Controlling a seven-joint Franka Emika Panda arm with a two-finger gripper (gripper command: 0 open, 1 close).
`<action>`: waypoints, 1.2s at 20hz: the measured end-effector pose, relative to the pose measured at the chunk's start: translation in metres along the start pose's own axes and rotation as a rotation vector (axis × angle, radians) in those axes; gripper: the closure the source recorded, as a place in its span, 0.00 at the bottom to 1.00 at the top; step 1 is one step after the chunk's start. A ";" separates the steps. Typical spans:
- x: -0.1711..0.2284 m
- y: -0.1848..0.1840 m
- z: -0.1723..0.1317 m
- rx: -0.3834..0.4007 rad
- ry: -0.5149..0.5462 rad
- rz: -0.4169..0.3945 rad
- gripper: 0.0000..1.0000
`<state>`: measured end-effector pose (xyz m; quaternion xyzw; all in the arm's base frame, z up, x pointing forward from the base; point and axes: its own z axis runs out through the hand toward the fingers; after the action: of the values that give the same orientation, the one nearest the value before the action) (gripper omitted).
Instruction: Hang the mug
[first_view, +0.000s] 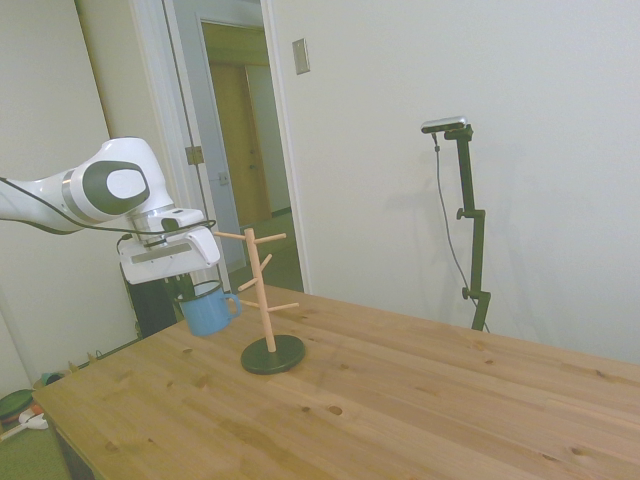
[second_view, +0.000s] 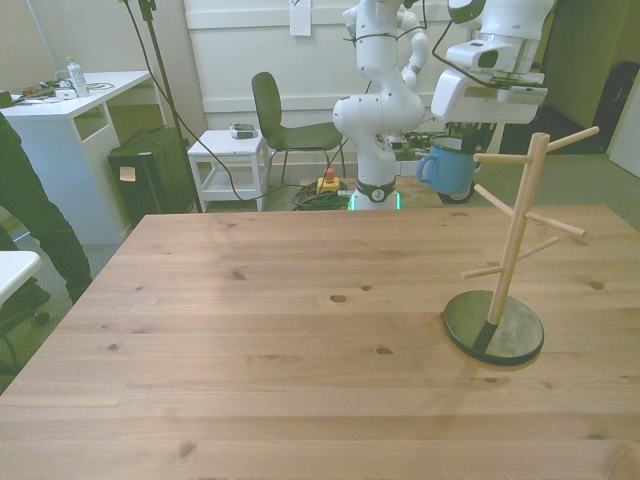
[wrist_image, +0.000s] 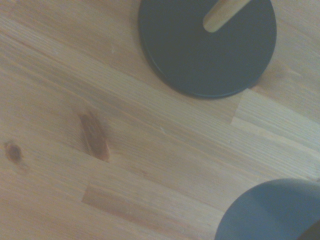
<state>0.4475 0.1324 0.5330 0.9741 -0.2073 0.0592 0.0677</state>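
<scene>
The light-blue mug (first_view: 208, 313) hangs in the air above the table, upright, with its handle (first_view: 233, 303) turned toward the wooden mug tree (first_view: 261, 290). My gripper (first_view: 186, 287) is shut on the mug's rim from above. The tree stands on a dark round base (first_view: 272, 355), with several pegs angled upward. In the front view the mug (second_view: 450, 169) sits behind the tree's post (second_view: 514, 235), under the gripper (second_view: 468, 142), level with an upper peg (second_view: 500, 157). The wrist view shows the base (wrist_image: 207, 45) and a blurred part of the mug (wrist_image: 270, 212).
The tree stands near the front view's right side of the table (second_view: 250, 330). A person's dark trouser leg shows at the front view's left edge. Beyond the table are a chair (second_view: 285, 125), a white desk (second_view: 70, 110) and a small white cart (second_view: 232, 160).
</scene>
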 end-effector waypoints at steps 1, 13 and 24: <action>0.003 -0.004 -0.002 0.002 -0.001 0.002 1.00; 0.029 -0.028 -0.020 0.026 -0.007 0.008 1.00; 0.047 -0.036 -0.021 0.032 -0.022 0.020 1.00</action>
<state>0.5029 0.1499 0.5562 0.9735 -0.2170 0.0525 0.0493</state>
